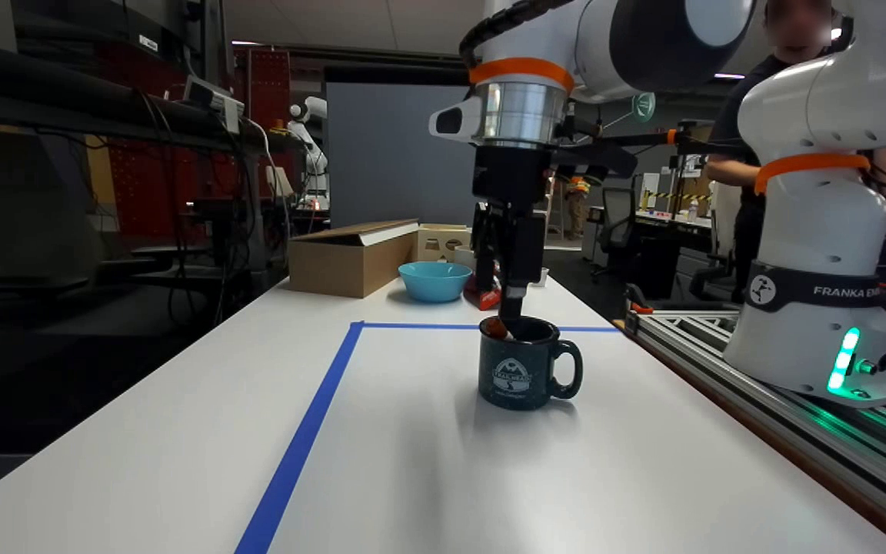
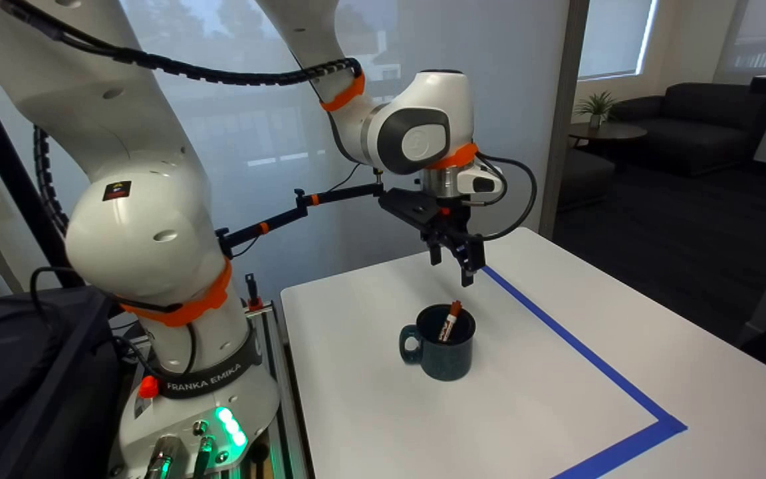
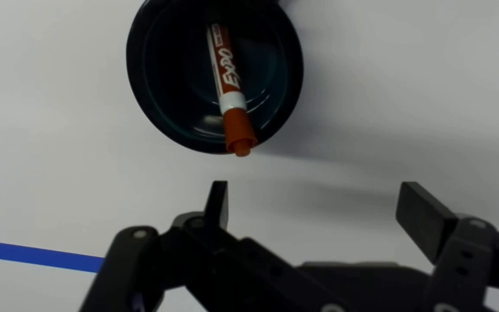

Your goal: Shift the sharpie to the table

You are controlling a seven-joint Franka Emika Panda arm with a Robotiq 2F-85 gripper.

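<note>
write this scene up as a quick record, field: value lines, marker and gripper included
target: Expo marker, brand name legible in the wrist view
target pose: leaning inside the dark green mug, reddish-brown cap end up
container pose: upright
surface: white table, marked with blue tape
end effector: gripper open, holding nothing, raised over the white table, not touching the Expo marker
also on the white table: light blue bowl, cardboard box
task status: Expo marker not yet on the white table
</note>
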